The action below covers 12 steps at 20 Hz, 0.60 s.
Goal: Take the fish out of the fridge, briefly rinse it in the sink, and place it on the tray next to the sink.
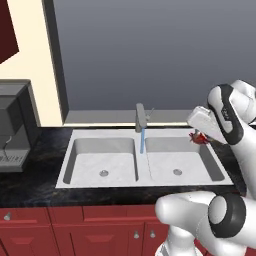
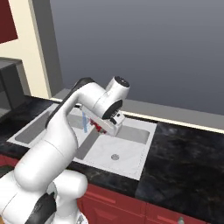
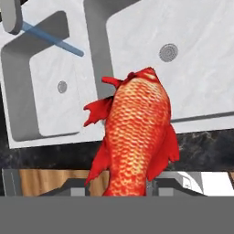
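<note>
My gripper (image 3: 123,187) is shut on the fish (image 3: 137,132), a red-orange scaly fish that hangs over the sink (image 3: 96,45). In the left base view the fish (image 1: 198,138) is in the gripper (image 1: 198,135) above the back right corner of the right basin of the sink (image 1: 70,150). The right base view has the gripper (image 2: 101,127) and fish (image 2: 99,127) low over the sink (image 2: 144,151). A thin blue stream of water (image 1: 142,141) runs from the faucet (image 1: 141,117), to the left of the fish and apart from it. The tray and the fridge are out of view.
A dark grey appliance (image 1: 12,130) stands on the black counter (image 2: 188,153) left of the sink. Red cabinet fronts (image 1: 75,225) run below the counter edge. A grey window wall (image 1: 150,55) rises behind the sink. Each basin has a round drain (image 3: 168,52).
</note>
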Tool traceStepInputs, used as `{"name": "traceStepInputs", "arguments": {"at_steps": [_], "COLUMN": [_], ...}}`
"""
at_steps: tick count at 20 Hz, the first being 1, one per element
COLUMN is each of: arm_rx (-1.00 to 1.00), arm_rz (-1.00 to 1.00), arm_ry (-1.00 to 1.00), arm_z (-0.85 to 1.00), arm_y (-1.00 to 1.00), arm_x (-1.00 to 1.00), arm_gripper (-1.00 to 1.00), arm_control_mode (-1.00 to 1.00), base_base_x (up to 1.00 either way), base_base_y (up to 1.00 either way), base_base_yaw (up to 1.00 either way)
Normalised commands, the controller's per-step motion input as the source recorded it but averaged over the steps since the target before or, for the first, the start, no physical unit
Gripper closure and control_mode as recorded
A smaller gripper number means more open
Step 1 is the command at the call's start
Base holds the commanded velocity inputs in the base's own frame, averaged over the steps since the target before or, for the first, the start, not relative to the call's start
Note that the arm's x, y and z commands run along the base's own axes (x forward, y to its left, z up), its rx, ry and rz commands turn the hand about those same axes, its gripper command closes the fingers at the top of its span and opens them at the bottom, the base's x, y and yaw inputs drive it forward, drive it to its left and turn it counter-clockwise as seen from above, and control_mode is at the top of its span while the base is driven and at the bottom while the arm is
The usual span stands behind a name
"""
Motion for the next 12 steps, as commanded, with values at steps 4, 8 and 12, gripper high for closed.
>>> {"name": "traceStepInputs", "arguments": {"at_steps": [4, 8, 12], "arm_rx": [0.24, 0.09, 0.05], "arm_rz": [0.48, 0.55, 0.52], "arm_ry": [0.02, 0.04, 0.06], "arm_z": [-0.05, -0.13, -0.25], "arm_y": [-0.05, 0.07, 0.28], "arm_x": [0.0, 0.05, 0.52], "arm_gripper": [1.0, 1.0, 1.0], "arm_control_mode": [-1.0, -1.0, -1.0], "base_base_x": [0.0, 0.0, 0.0], "base_base_y": [0.0, 0.0, 0.0], "base_base_yaw": [0.0, 0.0, 0.0]}}
